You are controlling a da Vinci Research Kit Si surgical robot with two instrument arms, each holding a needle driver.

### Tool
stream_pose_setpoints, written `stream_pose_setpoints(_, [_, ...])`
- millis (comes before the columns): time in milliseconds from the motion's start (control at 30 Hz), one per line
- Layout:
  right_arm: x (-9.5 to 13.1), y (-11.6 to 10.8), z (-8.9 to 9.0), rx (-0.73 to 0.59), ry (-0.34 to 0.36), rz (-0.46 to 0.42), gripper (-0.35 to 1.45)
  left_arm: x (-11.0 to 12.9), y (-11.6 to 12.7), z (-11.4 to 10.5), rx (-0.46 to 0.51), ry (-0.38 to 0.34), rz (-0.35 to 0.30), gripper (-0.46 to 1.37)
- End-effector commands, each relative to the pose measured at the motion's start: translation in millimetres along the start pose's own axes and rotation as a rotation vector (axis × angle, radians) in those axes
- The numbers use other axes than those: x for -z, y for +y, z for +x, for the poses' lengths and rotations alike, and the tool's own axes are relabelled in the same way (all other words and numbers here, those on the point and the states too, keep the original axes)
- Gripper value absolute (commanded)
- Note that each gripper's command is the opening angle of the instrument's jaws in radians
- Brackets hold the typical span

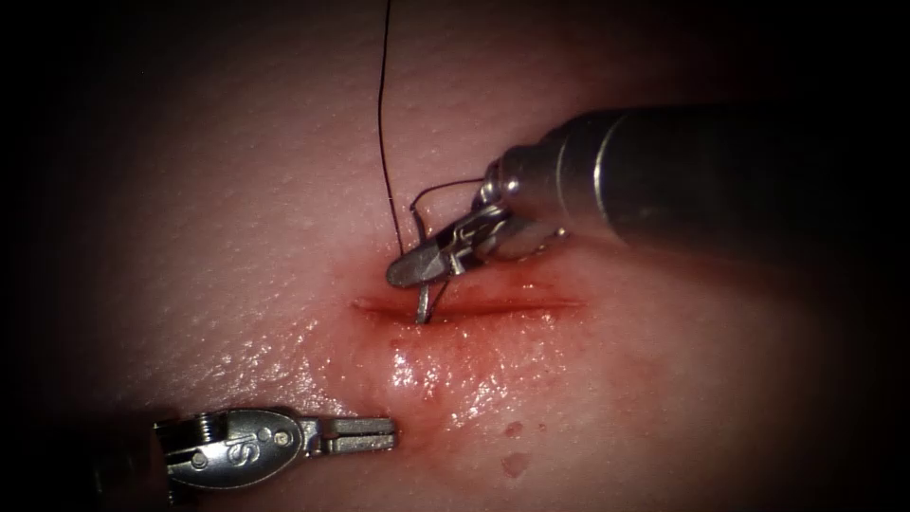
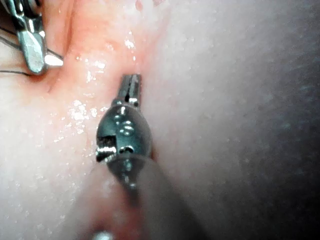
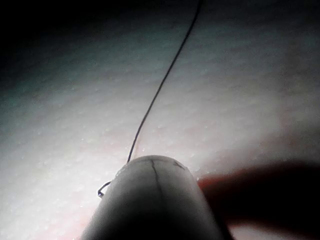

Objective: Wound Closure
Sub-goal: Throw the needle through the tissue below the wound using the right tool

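Note:
The cut (image 1: 512, 305) runs across the tissue (image 1: 237, 190), wet with red fluid. My right tool (image 1: 403, 273) comes in from the right, its jaws shut on the curved needle (image 1: 423, 305) partway along its curve. The needle's lower end stands in the left end of the cut. Dark thread (image 1: 382, 114) rises from behind the jaws out of the picture's top. My left tool (image 1: 384, 434) lies low on the left, below the cut, jaws shut on nothing. The left wrist view has the left tool (image 2: 132, 80) over wet tissue and the right tool's jaw (image 2: 31, 47) beyond. Thread (image 3: 160, 90) runs past the right shaft (image 3: 150, 200).
Red fluid pools below the cut (image 1: 445, 370), with small drops (image 1: 515, 463) further down. A thin grey loop (image 1: 445, 187) arches beside the right tool's wrist. Pale tissue stretches to the left and above the cut.

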Motion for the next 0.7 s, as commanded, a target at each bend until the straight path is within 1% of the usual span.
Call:
stream_pose_setpoints(33, [-0.1,0.2,0.3,-0.033,-0.030,-0.001,-0.35,-0.1,-0.1,0.0,0.001,0.000,-0.009,-0.35])
stream_pose_setpoints(100, [-0.3,0.9,0.2,-0.060,-0.031,-0.032,-0.35,-0.1,-0.2,0.0,0.007,0.001,-0.012,-0.35])
stream_pose_setpoints(167, [-0.5,1.6,0.2,-0.080,-0.015,-0.050,-0.35,-0.1,-0.2,0.0,0.007,0.001,-0.012,-0.35])
stream_pose_setpoints(200, [-0.5,1.7,0.1,-0.080,-0.014,-0.047,-0.35,-0.1,-0.2,0.0,0.007,0.001,-0.012,-0.35])
stream_pose_setpoints(233, [-0.5,2.0,0.0,-0.079,-0.002,-0.018,-0.35,-0.1,-0.2,0.0,0.002,0.001,-0.012,-0.35])
stream_pose_setpoints(267, [-0.5,2.2,-0.1,-0.075,0.009,-0.007,-0.35,-0.1,-0.2,0.0,0.002,0.001,-0.013,-0.35])
stream_pose_setpoints(300, [-0.5,2.3,-0.4,-0.077,0.021,-0.008,-0.35,0.1,-0.3,0.1,0.003,0.000,-0.012,-0.35])
stream_pose_setpoints(400, [-0.2,2.0,-0.5,-0.065,0.045,-0.002,-0.35,0.2,-0.4,0.2,-0.001,-0.002,-0.011,-0.35])
stream_pose_setpoints(500, [0.0,1.7,-0.4,-0.039,0.049,0.000,-0.35,0.4,-0.2,0.4,-0.006,-0.004,-0.004,-0.35])
stream_pose_setpoints(567, [0.1,1.4,-0.3,0.014,0.062,0.005,-0.35,0.4,-0.1,0.4,-0.006,-0.005,-0.003,-0.35])
stream_pose_setpoints(700, [0.4,1.0,-0.2,0.077,0.089,0.033,-0.35,0.5,0.0,0.5,-0.005,-0.006,0.000,-0.35])
